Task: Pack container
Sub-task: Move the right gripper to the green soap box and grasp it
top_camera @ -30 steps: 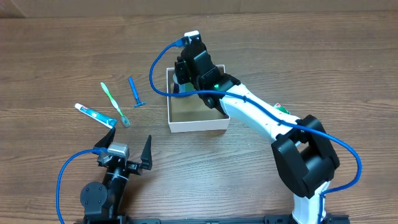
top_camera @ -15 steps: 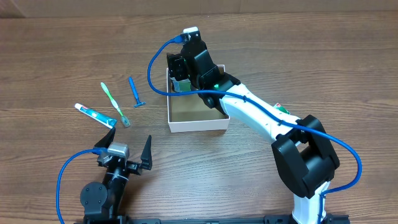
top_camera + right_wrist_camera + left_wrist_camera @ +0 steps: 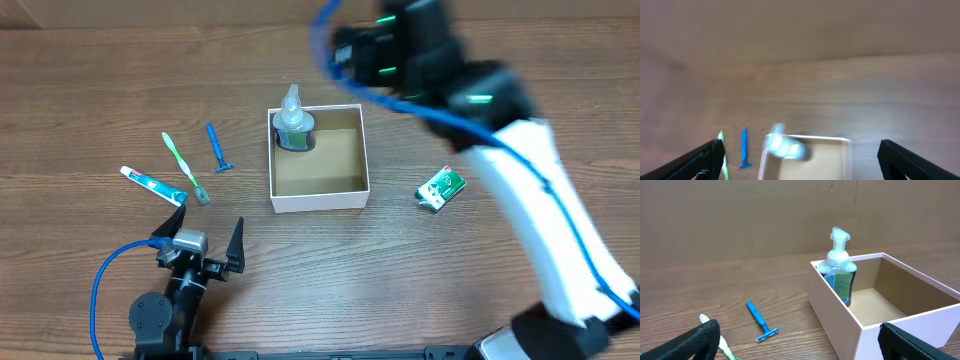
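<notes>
Above wooden table (image 3: 865, 100), right pincer (image 3: 800, 146) gapes wide, empty.

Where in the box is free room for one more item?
The box floor is bare except its far left corner, where the soap bottle stands. Crowded: the table left of the box, with toothbrush, razor and toothpaste.

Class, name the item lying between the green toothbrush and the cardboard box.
A blue razor lies between the toothbrush and the box, seen in the overhead view.
</notes>
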Motion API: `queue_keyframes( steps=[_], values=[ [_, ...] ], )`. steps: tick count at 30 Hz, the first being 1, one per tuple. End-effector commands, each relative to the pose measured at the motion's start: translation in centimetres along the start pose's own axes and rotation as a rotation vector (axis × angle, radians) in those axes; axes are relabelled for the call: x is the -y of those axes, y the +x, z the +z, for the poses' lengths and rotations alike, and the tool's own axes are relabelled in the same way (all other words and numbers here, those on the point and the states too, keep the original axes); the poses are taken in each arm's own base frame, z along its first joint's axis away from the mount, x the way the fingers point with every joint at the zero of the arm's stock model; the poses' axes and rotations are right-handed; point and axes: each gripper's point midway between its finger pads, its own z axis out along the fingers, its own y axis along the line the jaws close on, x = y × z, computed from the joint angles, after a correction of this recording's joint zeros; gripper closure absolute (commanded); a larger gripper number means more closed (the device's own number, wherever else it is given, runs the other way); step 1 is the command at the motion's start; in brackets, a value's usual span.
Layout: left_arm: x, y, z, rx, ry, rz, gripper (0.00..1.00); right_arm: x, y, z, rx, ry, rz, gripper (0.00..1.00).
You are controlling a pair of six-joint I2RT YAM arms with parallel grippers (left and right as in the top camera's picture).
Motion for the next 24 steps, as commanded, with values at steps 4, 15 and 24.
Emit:
queue_keyframes(
  steps=[4, 15, 24],
  values=[
    [-0.1, 0.0, 0.0, 0.006, -0.003, -0.004, 0.00, 14.7, 3.0, 0.2, -0.168, 0.372, 0.425, 0.00],
    [-0.1, 0.0, 0.0, 0.006, -0.003, -0.004, 0.00, 23.5, 16.8, 7.4, -0.376, 0.611, 0.677, 0.03],
    [-0.1, 0.0, 0.0, 0.006, -0.003, -0.004, 0.00, 24.1, 24.0, 11.1, -0.432, 0.544, 0.767, 0.07]
  ],
)
